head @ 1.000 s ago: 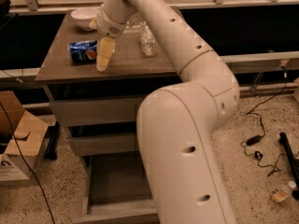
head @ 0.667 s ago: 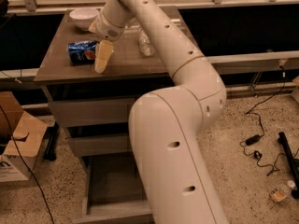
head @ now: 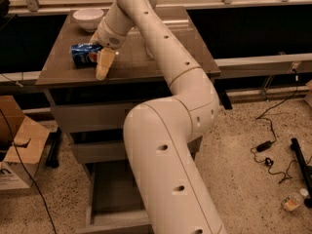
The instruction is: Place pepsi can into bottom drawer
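The pepsi can (head: 83,54), blue with a round logo, lies on its side on the wooden cabinet top (head: 63,69) near the left front corner. My gripper (head: 101,65) reaches down from the long white arm (head: 161,57) and sits right at the can's right end, touching or nearly touching it. The bottom drawer (head: 109,194) is pulled out below the cabinet, its shallow inside showing; the arm's thick lower link covers its right part.
A white bowl (head: 88,18) stands at the back left of the cabinet top. Two shut drawers (head: 83,116) sit above the open one. A cardboard box (head: 17,152) stands on the floor at left. Black cables (head: 265,147) lie on the floor at right.
The arm's lower links have swung to the left and lower in view. The gripper has stayed at the can's right end, sinking slightly. The can has not moved.
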Robot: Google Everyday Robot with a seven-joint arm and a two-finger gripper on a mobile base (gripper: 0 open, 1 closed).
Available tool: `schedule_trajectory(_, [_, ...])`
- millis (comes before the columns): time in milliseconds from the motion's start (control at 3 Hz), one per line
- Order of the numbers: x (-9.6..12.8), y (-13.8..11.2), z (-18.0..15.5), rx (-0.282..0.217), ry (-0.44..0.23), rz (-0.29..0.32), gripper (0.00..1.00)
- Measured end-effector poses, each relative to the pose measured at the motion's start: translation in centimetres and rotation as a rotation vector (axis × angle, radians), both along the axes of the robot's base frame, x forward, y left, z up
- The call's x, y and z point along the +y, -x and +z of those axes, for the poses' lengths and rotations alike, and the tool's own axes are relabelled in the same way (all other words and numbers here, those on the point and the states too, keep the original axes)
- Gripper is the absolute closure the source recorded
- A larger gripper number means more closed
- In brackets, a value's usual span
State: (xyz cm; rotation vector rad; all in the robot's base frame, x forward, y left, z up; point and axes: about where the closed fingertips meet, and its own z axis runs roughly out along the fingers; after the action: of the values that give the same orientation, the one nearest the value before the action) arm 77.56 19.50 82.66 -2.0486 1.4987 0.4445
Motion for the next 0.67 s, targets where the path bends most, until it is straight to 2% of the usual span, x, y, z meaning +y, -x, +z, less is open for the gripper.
schedule_trajectory(667, [0.38, -0.02, 0.49, 0.002, -0.003, 0.005, 0.68])
